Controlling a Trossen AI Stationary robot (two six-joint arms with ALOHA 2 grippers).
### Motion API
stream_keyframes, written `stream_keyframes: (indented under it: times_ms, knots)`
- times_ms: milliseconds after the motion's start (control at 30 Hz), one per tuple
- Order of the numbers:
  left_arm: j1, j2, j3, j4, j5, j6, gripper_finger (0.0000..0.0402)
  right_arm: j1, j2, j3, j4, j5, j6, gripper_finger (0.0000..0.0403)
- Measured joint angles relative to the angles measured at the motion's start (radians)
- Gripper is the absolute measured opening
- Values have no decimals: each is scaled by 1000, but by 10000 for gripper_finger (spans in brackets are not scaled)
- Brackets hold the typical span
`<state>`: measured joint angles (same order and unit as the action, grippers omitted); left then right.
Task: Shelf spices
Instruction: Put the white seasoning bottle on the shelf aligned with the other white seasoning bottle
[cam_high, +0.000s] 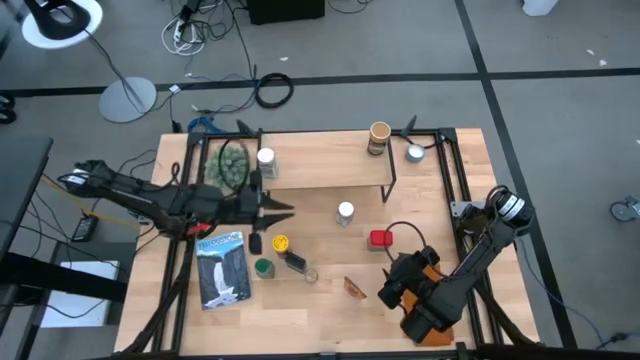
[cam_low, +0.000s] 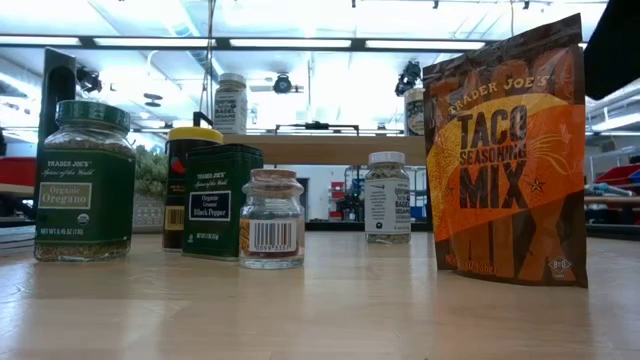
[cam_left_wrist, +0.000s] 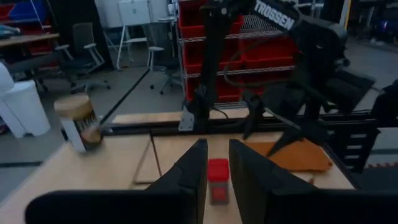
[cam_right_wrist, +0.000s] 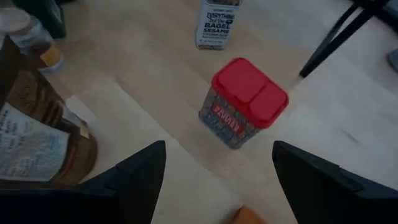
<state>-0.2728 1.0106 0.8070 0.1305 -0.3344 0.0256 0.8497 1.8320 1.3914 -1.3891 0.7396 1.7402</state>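
Right hand (cam_right_wrist: 217, 171), fingers spread and empty, poised above the tabletop (cam_right_wrist: 348, 124) with the red-lidded tin (cam_right_wrist: 244, 102) directly ahead of its open gap and apart from both fingers; this tin appears to be the piece in hand. Beside the hand on one flank stands a brown taco seasoning pouch; beyond the tin stands a bagel-sesame jar (cam_right_wrist: 214, 23), and a black shelf leg (cam_right_wrist: 339, 34) crosses just past it.

Suggested approach, as a judgement: descend with 1 finger on each long side of the tin, below the lid, and close squarely so the tin does not twist; lift straight up before travelling, since the taco seasoning pouch is near enough to be brushed. Carry the tin high over the bagel-sesame jar and clear of the wire leg, then set it on a bare part of the shelf (cam_high: 310, 168).

Already on the shelf plank: a white-lidded jar (cam_high: 266, 157) and a tan cylinder (cam_high: 379, 134). A green plant ball (cam_high: 232, 162) sits at its far end.

Left hand (cam_high: 285, 210), fingers pressed nearly together and holding nothing visible, is moving fast, well apart across the tabletop, pointed toward the same tin.
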Motion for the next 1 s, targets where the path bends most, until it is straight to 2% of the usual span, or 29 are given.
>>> stream_keyframes:
  times_ms: [233,467,667,900,1000]
  knots:
    - [-50,-101,-254,235,-38,-19,69,-100,-1,34,-8,-30,-181,293]
    - [-52,-135,-403,322,-35,-100,69,-243,-34,153,-1,-136,-688,293]
    - [-62,-135,-464,352,-28,-162,69,-393,-85,224,34,-246,-1048,293]
    - [-86,-135,-467,365,-27,-162,69,-572,-149,227,200,-439,-1431,293]
    - [-95,-135,-467,364,-27,-162,69,-631,-152,227,232,-491,-1588,293]
